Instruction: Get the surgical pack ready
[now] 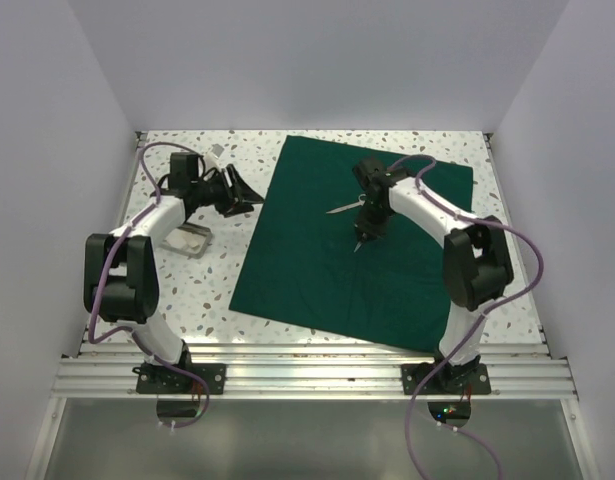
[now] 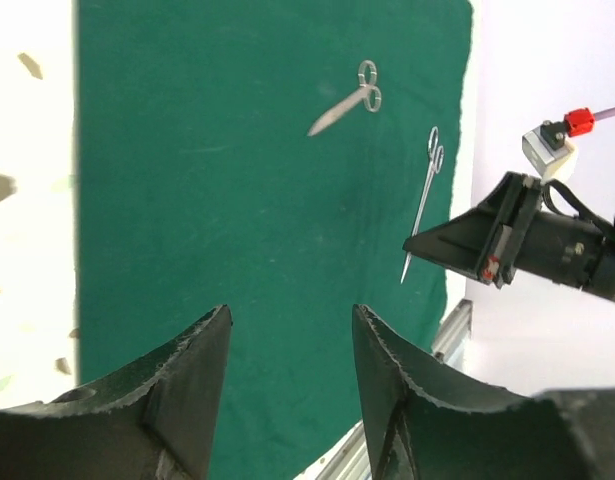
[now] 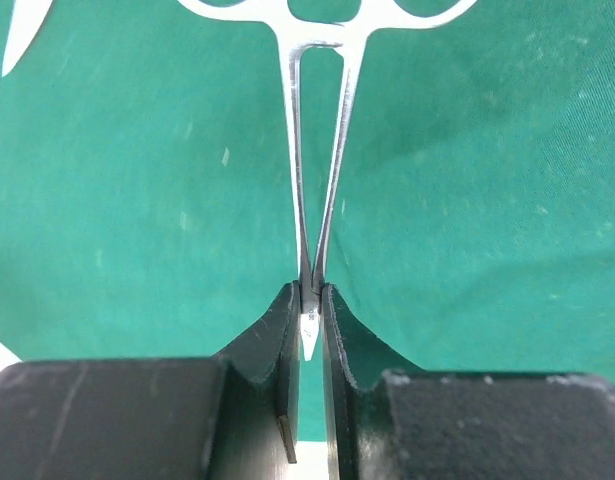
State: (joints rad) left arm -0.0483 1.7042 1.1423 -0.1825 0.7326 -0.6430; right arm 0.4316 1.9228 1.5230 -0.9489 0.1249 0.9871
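Hidden/cut off: in the top view the right arm covers nearly all of the forceps (image 3: pixel 294 140). The right wrist view shows them, finger rings cut off at the top of the frame. They hang above the cloth (image 1: pixel 307 270). The tray (image 1: pixel 187 240) sits on the table (image 1: pixel 207 295) left of the cloth, partly under the left arm. Its contents are too small to make out.

Right gripper (image 3: pixel 309 300): fingers closed tight on the forceps at the narrow end, rings pointing away from the wrist. It is over the middle of the cloth.

Left gripper (image 2: pixel 290 320): fingers partly open, nothing between them. It is over bare table just off the cloth's left edge.

Scissors (image 1: pixel 344 208): flat on the cloth, just beside the right gripper, not touching the forceps.

Edges/room: the cloth is spread flat and slightly skewed. Its near half is bare. The near right corner comes close to the metal rail (image 1: pixel 307 370). A strip of bare table separates the cloth from the tray. Walls close in on both sides.
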